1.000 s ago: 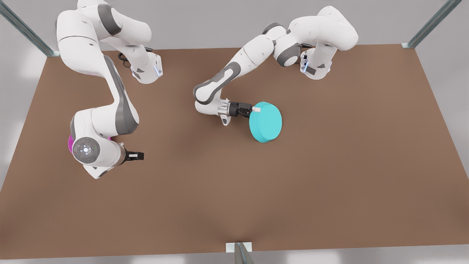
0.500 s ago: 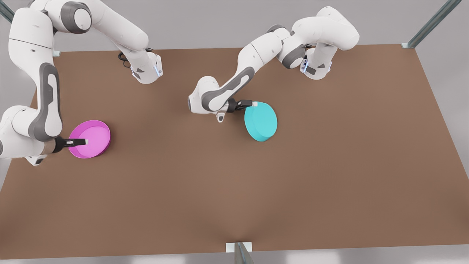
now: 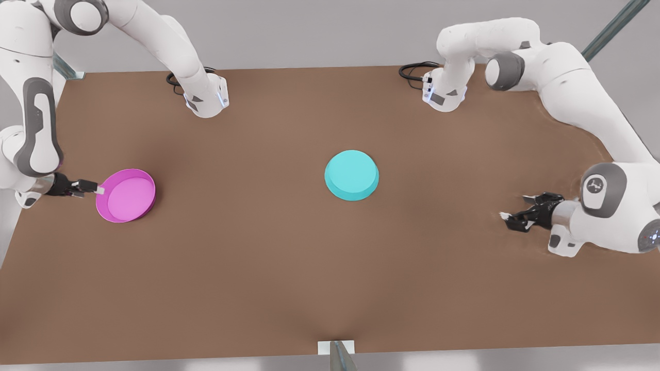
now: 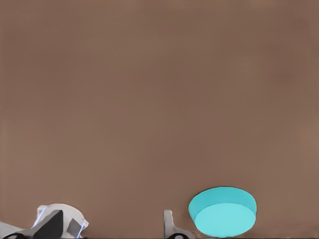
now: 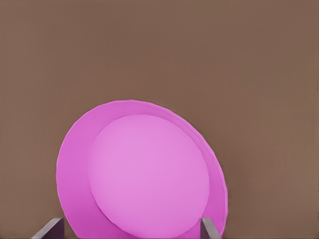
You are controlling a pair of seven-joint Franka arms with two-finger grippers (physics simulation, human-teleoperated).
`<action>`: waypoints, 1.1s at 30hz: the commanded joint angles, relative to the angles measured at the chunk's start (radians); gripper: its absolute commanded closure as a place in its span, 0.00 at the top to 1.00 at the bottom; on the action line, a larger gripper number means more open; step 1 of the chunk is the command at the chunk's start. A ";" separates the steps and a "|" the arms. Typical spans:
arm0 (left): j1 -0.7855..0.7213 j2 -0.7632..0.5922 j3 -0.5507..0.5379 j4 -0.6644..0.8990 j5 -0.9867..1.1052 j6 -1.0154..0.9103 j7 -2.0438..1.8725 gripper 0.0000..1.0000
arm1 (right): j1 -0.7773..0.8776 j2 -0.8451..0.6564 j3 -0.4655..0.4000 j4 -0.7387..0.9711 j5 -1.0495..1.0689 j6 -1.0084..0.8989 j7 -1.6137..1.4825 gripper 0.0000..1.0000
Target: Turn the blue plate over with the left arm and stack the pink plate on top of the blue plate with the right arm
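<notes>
The blue plate lies base-up mid-worktop, the left gripper well apart at the front view's right, jaws spread and empty. The right gripper, jaws parted and empty, sits at the upright pink plate's rim; it should pinch that rim squarely, then lift level. Nothing lies between the plates.

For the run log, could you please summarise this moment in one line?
round turquoise plate: upside down, mid-table, free | round magenta plate: upright | right gripper: open at its rim | left gripper: open, away
</notes>
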 commanded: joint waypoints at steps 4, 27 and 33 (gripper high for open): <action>0.018 -0.356 -0.005 -0.092 0.194 -0.045 0.312 1.00 | -0.020 0.049 -0.003 0.034 0.015 -0.005 -0.041 1.00; -0.045 -0.582 -0.009 -0.684 0.209 0.401 0.320 1.00 | -0.106 0.200 -0.014 0.034 -0.009 0.061 -0.082 1.00; -0.045 -0.582 -0.009 -0.684 0.209 0.400 0.320 1.00 | -0.098 0.200 -0.015 0.005 -0.046 0.149 -0.078 1.00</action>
